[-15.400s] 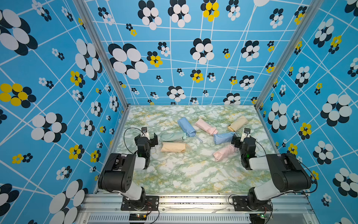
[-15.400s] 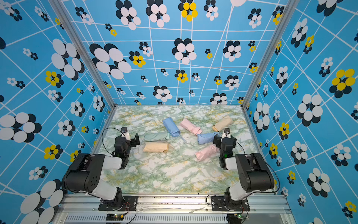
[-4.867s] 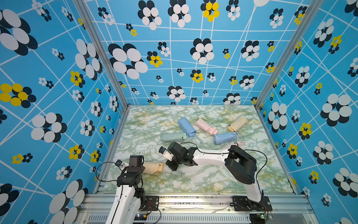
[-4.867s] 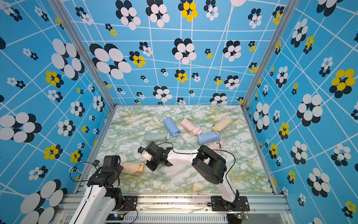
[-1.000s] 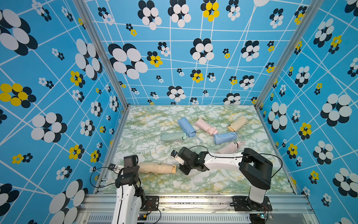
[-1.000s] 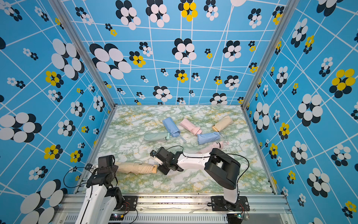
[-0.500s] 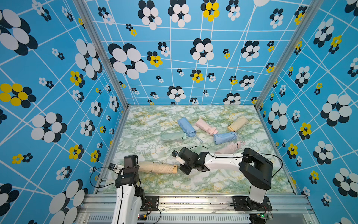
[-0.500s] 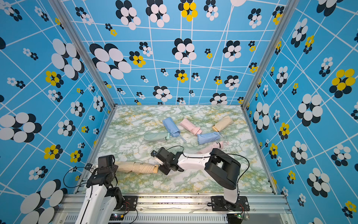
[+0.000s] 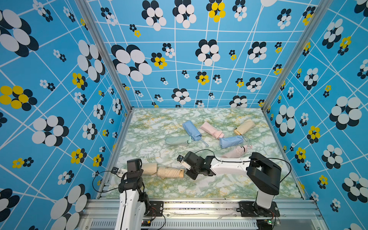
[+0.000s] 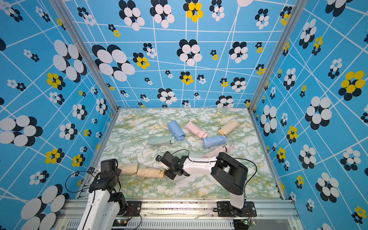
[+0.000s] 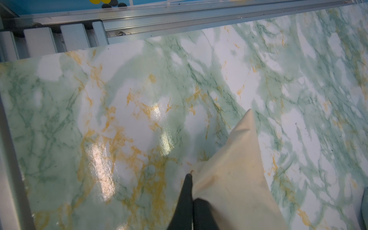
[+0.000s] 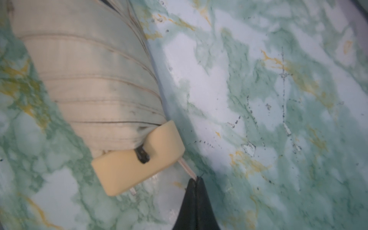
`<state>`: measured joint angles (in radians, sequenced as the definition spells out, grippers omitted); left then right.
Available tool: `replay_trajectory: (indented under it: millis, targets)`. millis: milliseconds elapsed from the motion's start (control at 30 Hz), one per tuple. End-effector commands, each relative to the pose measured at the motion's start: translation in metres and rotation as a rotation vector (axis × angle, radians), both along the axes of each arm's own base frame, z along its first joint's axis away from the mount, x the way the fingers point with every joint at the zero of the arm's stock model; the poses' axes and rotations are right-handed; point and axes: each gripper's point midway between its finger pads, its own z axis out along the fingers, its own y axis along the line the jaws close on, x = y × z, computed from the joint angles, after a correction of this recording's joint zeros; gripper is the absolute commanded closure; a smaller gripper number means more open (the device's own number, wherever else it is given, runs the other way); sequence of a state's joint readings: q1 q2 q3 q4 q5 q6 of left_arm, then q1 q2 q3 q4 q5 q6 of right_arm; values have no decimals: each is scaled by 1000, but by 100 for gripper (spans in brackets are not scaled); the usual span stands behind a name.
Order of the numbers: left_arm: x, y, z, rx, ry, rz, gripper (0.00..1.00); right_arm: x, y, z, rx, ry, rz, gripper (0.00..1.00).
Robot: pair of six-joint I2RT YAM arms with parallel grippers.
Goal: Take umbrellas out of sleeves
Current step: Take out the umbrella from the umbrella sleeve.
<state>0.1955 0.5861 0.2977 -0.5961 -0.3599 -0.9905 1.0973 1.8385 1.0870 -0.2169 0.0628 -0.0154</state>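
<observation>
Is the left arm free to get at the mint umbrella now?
Probably not yet: the left gripper is shut on the beige sleeve, though only bare table lies between it and the mint umbrella.

Beige umbrella [image 9: 170,172]: pleated, folded, lying flat at seven o'clock on the tabletop [image 9: 199,185]. It is almost clear of the beige sleeve [image 9: 149,168], which sits at its nine o'clock end.

Sleeved, clustered from ten to two o'clock:
- mint sleeve [image 9: 177,140]
- far blue sleeve [image 9: 191,130]
- near blue sleeve [image 9: 231,141]
- pink sleeve [image 9: 211,129]
- far beige sleeve [image 9: 244,127]

Pink umbrella [image 9: 236,152]: at three o'clock, partly hidden.
</observation>
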Motion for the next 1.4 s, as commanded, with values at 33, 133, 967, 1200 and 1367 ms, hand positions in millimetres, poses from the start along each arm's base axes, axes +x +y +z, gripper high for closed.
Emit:
replay_trajectory:
  millis: [33,133,967,1200,1367]
  targets:
    - [-4,3,-6,15,26,2,100,0,-14,2,-43,-20,1,100]
    - [-5,2,-8,11,30,2,100,1,-15,3,-46,-25,3,100]
    - [13,1,44,25,-89,-33,31,10,7,54,86,-80,24,45]
    - [67,-19,100,-1,-251,-232,17,11,8,76,143,-114,20,32]
    - [106,-32,103,-37,-187,-381,5,12,6,82,165,-129,9,21]
